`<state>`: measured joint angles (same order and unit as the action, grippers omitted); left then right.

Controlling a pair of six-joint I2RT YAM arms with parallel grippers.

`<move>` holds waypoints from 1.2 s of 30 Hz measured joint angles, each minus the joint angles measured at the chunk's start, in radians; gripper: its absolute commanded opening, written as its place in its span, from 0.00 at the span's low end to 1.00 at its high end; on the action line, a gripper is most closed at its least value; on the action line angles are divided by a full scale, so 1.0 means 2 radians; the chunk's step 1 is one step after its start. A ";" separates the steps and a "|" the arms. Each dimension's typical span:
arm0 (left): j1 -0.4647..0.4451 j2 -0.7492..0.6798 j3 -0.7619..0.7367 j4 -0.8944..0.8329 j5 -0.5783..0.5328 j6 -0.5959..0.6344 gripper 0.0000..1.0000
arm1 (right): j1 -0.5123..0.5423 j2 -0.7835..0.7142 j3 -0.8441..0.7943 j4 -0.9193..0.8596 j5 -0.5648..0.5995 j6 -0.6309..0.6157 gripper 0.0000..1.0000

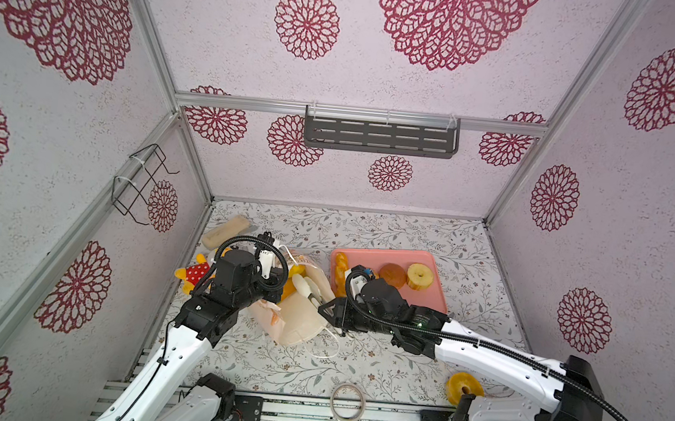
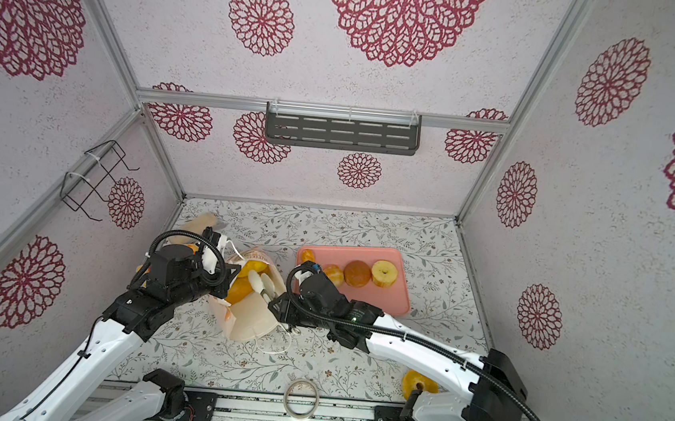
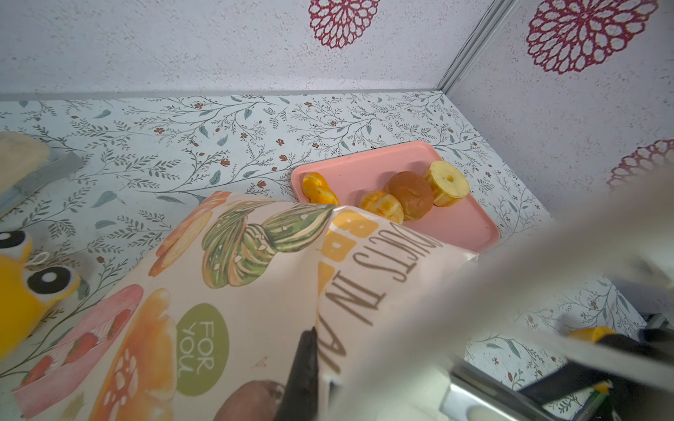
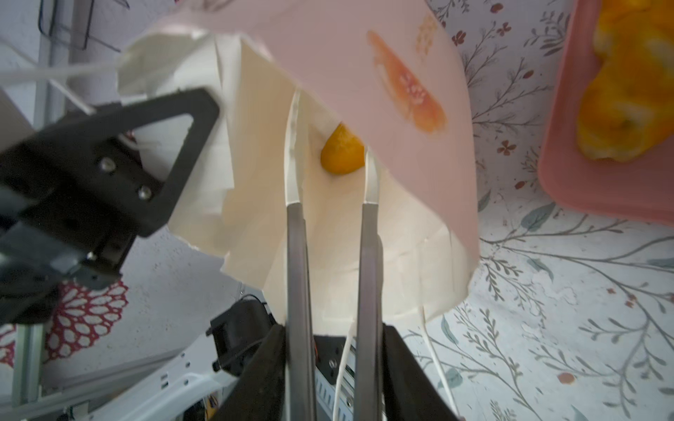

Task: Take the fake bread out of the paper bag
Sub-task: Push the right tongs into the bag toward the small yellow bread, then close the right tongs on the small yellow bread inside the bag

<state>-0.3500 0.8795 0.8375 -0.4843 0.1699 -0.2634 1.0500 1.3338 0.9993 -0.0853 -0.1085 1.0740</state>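
At left, your left gripper [image 4: 204,105] is clenched on the rim of the cream-white printed paper bag [image 1: 301,321], which lies tipped on the table [image 1: 408,234]. Your right gripper [image 4: 330,175] reaches into its mouth, jaws apart, not yet closed on a glossy golden toy bread [image 4: 343,153] deep inside. Further right, four breads [image 3: 410,195] sit on the flat pink tray [image 1: 432,297] and a yellow ring bread [image 1: 465,388] lies near; more than half looks done.

Heads up, your paper bag [image 3: 255,310] looks like matt, creased paper, while the fake bread [image 3: 410,195] on the smooth plastic-looking pink tray [image 3: 364,171] is glossy. The plush toy [image 1: 196,275] on the left is fuzzy cloth, and your right gripper [image 4: 330,124] has metal fingers [image 4: 297,255] with smooth white tips.
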 measured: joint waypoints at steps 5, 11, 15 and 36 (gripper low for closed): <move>-0.002 0.003 -0.001 0.007 -0.009 -0.005 0.00 | -0.016 0.044 -0.017 0.072 -0.011 0.049 0.45; -0.003 0.002 -0.008 0.017 -0.015 -0.010 0.00 | -0.018 0.080 -0.027 0.128 -0.026 0.090 0.46; -0.006 0.002 -0.010 0.023 -0.017 -0.013 0.00 | -0.018 0.097 -0.023 0.156 -0.032 0.106 0.48; -0.028 0.006 -0.010 0.023 -0.036 -0.015 0.00 | -0.027 0.178 0.001 0.254 0.004 0.214 0.45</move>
<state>-0.4065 0.8917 0.8177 -0.4385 0.0975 -0.2928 0.9958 1.6905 1.0012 0.4221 -0.1009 1.5017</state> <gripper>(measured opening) 0.053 0.453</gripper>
